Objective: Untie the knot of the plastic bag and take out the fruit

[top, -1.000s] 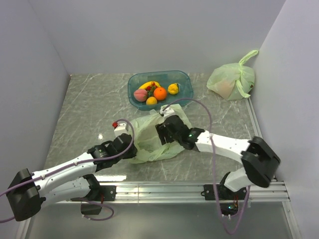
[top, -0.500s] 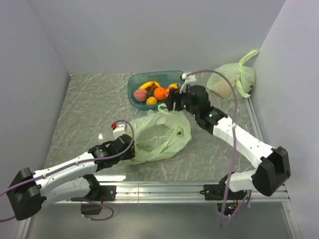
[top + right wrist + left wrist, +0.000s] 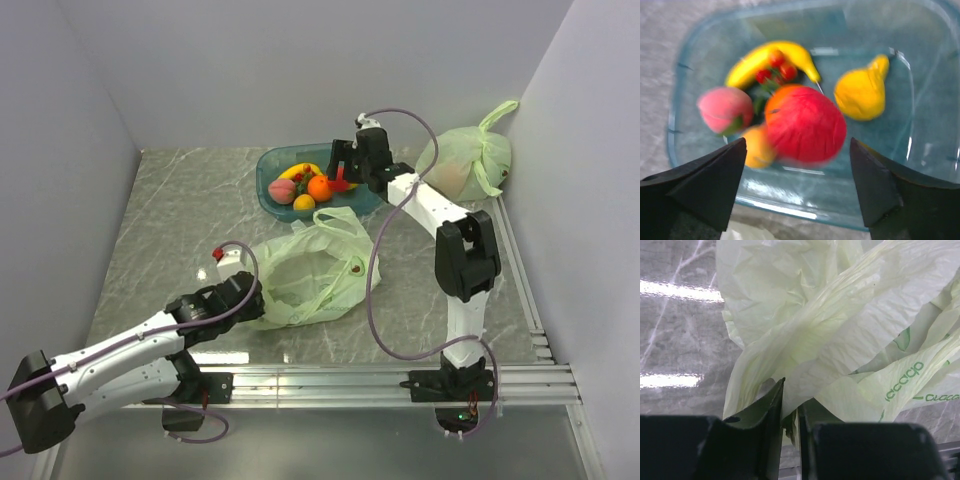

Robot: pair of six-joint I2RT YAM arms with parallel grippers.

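- Pale green and see-through, the plastic bag (image 3: 310,275) lies crumpled in the middle of the grey marbled desk (image 3: 170,210), with its mouth gaping open towards the camera above.
- Its loop handles (image 3: 338,220) lie loose on the far side, next to a teal tray (image 3: 372,155).
- The left gripper (image 3: 240,295) is at the bag's near left edge. In the left wrist view its fingers are pressed almost together, pinching a fold of the film.
- The right gripper (image 3: 345,170) hangs over the tray, with its fingers spread wide.
- A blurred red apple (image 3: 807,125) shows between them, and neither finger touches it.
- The fruit is in the tray: a banana (image 3: 755,62), a pink peach (image 3: 722,107) and a yellow pear-shaped fruit (image 3: 860,92).
- A second bag (image 3: 462,160), knotted at the top, sits in the far right corner.
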